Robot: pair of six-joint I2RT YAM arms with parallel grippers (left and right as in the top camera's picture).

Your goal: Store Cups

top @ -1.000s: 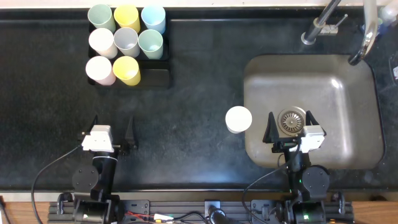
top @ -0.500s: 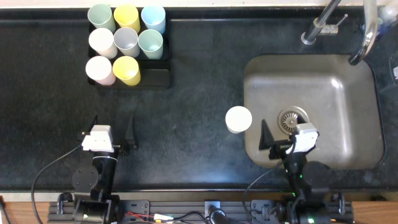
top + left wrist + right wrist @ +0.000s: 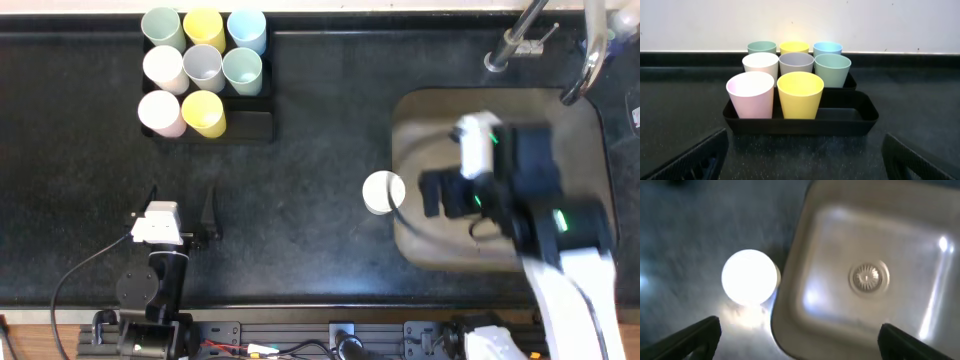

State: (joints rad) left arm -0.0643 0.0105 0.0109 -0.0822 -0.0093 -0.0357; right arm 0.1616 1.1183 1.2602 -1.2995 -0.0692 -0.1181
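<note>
Eight cups (image 3: 203, 62) sitting in tray (image 3: 252, 126), one slot free. White cup (image 3: 383, 191) waiting beside sink (image 3: 565, 115). Right gripper (image 3: 800, 327) hovering above sink, fingers apart, gripping nothing.

In the top view, the right arm (image 3: 530, 200) was blurred, and it covered the middle of the sink (image 3: 585, 120). The tap (image 3: 525, 30) was cut off by the top edge. In the right wrist view, glare washed out the white cup (image 3: 750, 276), so its interior could not be told. In the left wrist view, the tray (image 3: 800, 124) wall hid the cup bases. The front cups (image 3: 800, 95) hid most of the rear cups (image 3: 794, 47). The fingers of the left gripper (image 3: 805, 135) and right gripper (image 3: 799, 324) were cut off by their wrist views' edges.
</note>
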